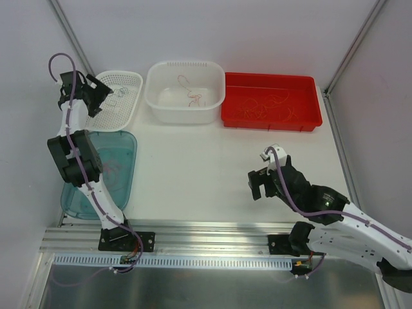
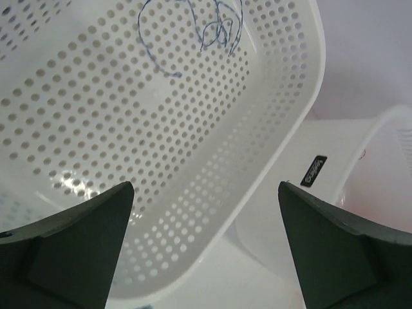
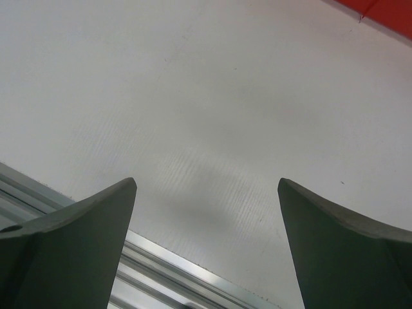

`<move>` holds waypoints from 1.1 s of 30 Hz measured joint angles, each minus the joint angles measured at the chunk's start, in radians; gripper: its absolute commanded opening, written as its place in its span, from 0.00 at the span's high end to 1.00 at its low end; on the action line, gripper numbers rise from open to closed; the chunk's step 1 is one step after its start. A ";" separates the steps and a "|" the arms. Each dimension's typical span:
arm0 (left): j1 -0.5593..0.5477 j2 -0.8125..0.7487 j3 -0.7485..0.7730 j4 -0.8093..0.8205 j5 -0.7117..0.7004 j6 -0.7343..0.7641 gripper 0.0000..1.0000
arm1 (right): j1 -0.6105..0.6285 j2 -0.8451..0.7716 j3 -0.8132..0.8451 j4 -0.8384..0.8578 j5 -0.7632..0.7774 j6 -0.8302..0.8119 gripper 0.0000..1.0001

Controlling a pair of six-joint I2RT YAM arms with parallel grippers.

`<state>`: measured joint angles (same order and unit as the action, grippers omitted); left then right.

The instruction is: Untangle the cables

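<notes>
The cables are thin curly wires lying in several containers. Red-orange ones (image 1: 267, 106) lie in the red tray (image 1: 270, 122). A few reddish ones (image 1: 193, 96) lie in the white tub (image 1: 154, 103). Dark bluish ones (image 1: 121, 93) lie in the white perforated basket (image 1: 132, 112) and also show in the left wrist view (image 2: 219, 29). A faint pinkish one (image 1: 111, 168) lies on the teal tray (image 1: 129, 138). My left gripper (image 1: 96, 98) (image 2: 205, 190) hangs open and empty over the basket's left side. My right gripper (image 1: 259, 187) (image 3: 207, 183) is open and empty over bare table.
The white tub's wall (image 2: 386, 167) with a black label (image 2: 313, 170) stands just right of the basket. A metal rail (image 3: 161, 270) (image 1: 206, 232) runs along the table's near edge. The red tray's corner (image 3: 386, 9) shows far ahead of the right gripper.
</notes>
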<state>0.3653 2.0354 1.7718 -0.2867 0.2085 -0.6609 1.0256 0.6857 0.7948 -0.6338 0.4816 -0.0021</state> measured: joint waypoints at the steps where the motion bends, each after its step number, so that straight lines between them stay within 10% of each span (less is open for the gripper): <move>1: 0.000 -0.048 -0.043 -0.004 -0.010 0.006 0.06 | 0.000 -0.010 0.000 -0.005 -0.001 0.003 0.03; 17: 0.000 -0.763 -0.729 -0.077 -0.261 0.077 0.14 | 0.000 -0.186 0.003 -0.095 -0.023 0.067 0.03; 33: 0.056 -0.526 -0.757 -0.147 -0.418 0.148 0.30 | 0.000 -0.275 0.033 -0.194 -0.026 0.129 0.03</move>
<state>0.4217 1.5089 1.0149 -0.4339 -0.2096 -0.5129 1.0256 0.4110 0.8276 -0.8276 0.4561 0.1268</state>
